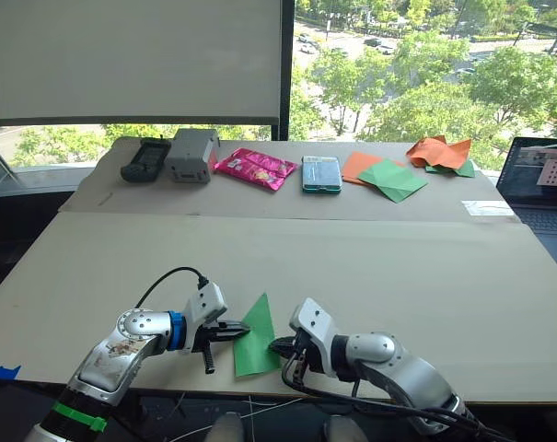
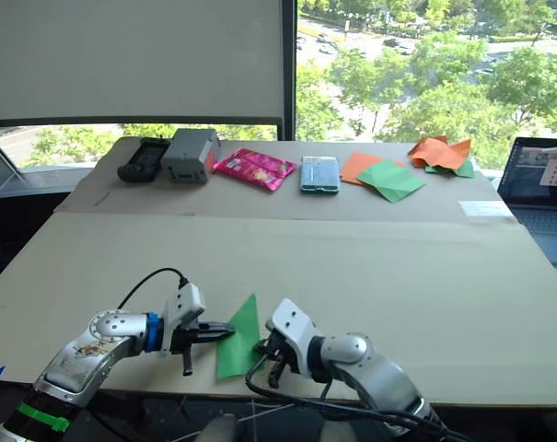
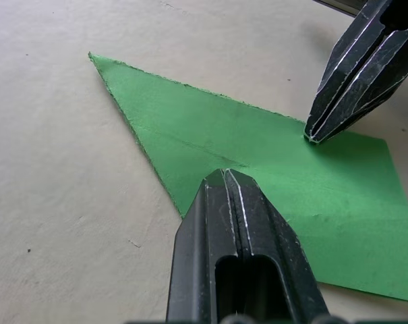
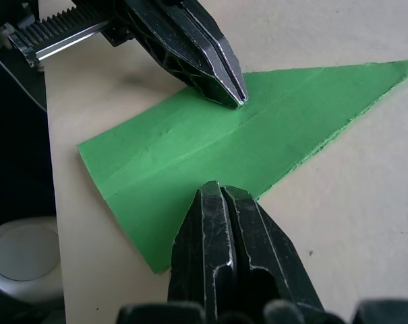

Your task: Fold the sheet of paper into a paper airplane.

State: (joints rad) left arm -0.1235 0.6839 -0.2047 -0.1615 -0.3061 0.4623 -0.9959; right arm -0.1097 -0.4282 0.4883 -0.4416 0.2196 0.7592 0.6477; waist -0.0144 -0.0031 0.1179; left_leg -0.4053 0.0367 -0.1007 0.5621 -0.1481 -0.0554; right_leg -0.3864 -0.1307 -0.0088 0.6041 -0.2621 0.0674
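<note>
The bright green sheet of paper [image 1: 257, 336] lies flat near the table's front edge, folded into a long triangle pointing away from me, with a straight crease [image 4: 210, 138] down its length. My left gripper [image 1: 244, 333] is shut, its tip resting on the paper's left edge [image 3: 190, 196]. My right gripper [image 1: 276, 347] is shut too, its tip touching the paper's right edge. In the left wrist view the right gripper [image 3: 313, 137] presses on the paper. In the right wrist view the left gripper [image 4: 236, 101] rests at the crease. Neither pair of jaws holds any paper.
Along the back of the table [image 1: 398, 267] sit a black device [image 1: 145, 159], a grey box [image 1: 191, 155], a pink packet [image 1: 255, 168], a teal case [image 1: 321, 173], flat orange and duller green papers [image 1: 388, 177] and an orange-and-green heap [image 1: 441, 152]. A laptop [image 1: 540, 184] stands at right.
</note>
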